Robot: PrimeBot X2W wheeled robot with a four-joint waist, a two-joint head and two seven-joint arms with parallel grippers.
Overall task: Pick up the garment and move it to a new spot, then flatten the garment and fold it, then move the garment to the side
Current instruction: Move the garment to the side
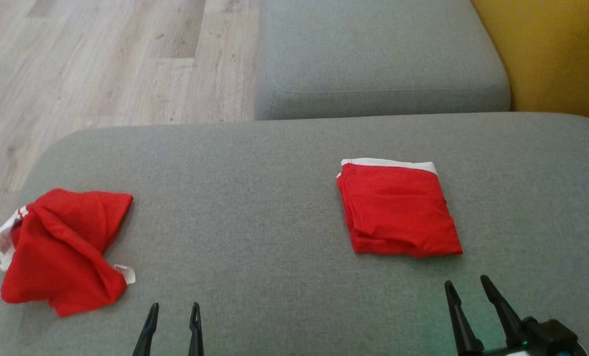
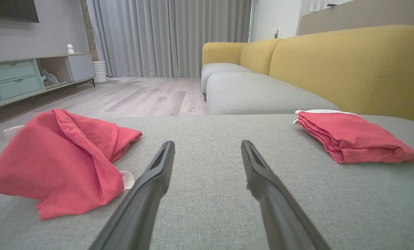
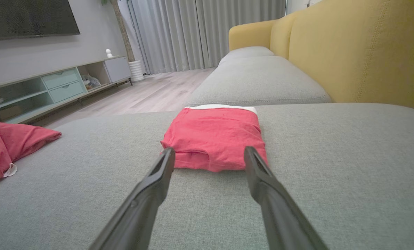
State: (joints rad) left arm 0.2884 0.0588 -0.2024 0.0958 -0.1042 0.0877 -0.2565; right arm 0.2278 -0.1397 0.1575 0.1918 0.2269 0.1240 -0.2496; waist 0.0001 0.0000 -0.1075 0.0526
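Observation:
A crumpled red garment [image 1: 62, 249] with white trim lies at the left end of the grey sofa seat [image 1: 254, 207]; in the left wrist view the garment [image 2: 61, 156] is left of the fingers. A second red garment [image 1: 398, 210], folded into a neat square with a white band at its far edge, lies right of centre. My left gripper [image 1: 174, 309] is open and empty near the front edge, to the right of the crumpled one. My right gripper [image 1: 467, 286] is open and empty, just in front of the folded garment [image 3: 215, 137], not touching it.
A second grey seat cushion [image 1: 378, 54] lies beyond, with the yellow backrest [image 1: 551, 49] on the right. Wooden floor [image 1: 96, 59] drops off at the left and far left. A TV cabinet [image 2: 22, 76] and curtains [image 2: 168, 34] stand across the room.

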